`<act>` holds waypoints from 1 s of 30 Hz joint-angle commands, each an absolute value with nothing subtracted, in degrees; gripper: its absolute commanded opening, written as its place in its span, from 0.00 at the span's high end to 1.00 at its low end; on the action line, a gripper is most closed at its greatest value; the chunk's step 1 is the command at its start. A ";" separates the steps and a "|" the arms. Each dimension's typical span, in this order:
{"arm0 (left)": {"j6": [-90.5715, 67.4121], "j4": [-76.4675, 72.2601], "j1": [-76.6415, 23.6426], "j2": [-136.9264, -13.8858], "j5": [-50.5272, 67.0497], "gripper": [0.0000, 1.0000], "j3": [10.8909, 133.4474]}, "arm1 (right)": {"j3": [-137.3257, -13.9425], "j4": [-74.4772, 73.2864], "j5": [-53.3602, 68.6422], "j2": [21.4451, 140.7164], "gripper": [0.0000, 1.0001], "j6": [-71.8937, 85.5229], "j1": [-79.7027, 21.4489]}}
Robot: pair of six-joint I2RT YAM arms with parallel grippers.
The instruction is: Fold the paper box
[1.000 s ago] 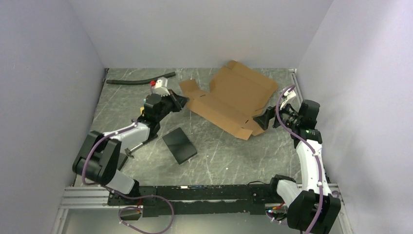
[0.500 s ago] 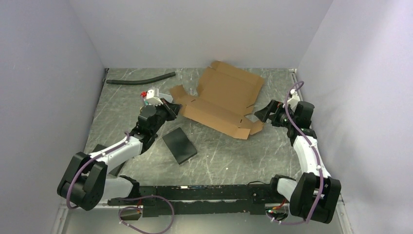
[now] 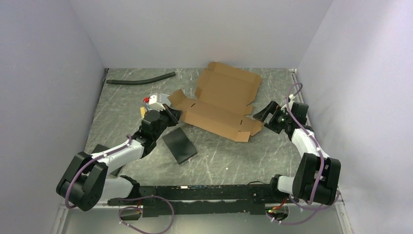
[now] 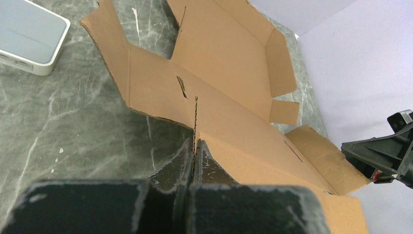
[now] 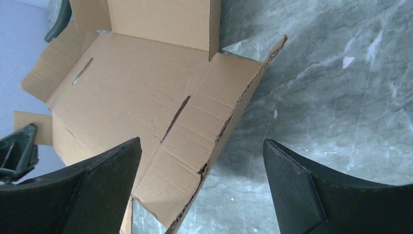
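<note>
The paper box (image 3: 219, 103) is a flat brown die-cut cardboard sheet lying unfolded at the back middle of the table, with its far panel tilted up. My left gripper (image 3: 173, 115) is at the sheet's left side, shut on an upright cardboard edge. In the left wrist view that thin corrugated edge (image 4: 196, 117) runs straight down between the closed fingers of the left gripper (image 4: 195, 146). My right gripper (image 3: 261, 116) hovers wide open at the box's right corner. In the right wrist view the torn flap edge (image 5: 229, 126) lies between the spread fingers of the right gripper (image 5: 201, 142), touching neither.
A black flat slab (image 3: 179, 145) lies in front of the box, near the left arm. A black hose (image 3: 141, 79) lies at the back left. A small white device (image 3: 156, 101) sits just behind the left gripper and also shows as the white device (image 4: 29, 39) in the left wrist view. Walls close in on three sides.
The box has slid left and slightly toward me with the left gripper still clamped on it. The right wrist dropped lower and stayed open beside the right corner.
</note>
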State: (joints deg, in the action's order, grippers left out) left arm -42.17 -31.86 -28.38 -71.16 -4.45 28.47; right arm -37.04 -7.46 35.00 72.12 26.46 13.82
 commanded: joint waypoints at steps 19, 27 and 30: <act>-41.52 -33.69 -34.04 -69.87 -8.62 1.00 26.84 | -38.38 -6.02 29.49 74.14 0.69 28.28 13.62; -40.54 -34.16 -34.54 -67.24 -5.30 1.00 25.18 | -38.94 -6.11 26.66 70.76 1.00 24.92 13.67; -40.00 -33.53 -34.53 -65.08 -3.52 0.99 24.63 | -38.35 -4.78 26.65 65.44 1.00 23.22 13.71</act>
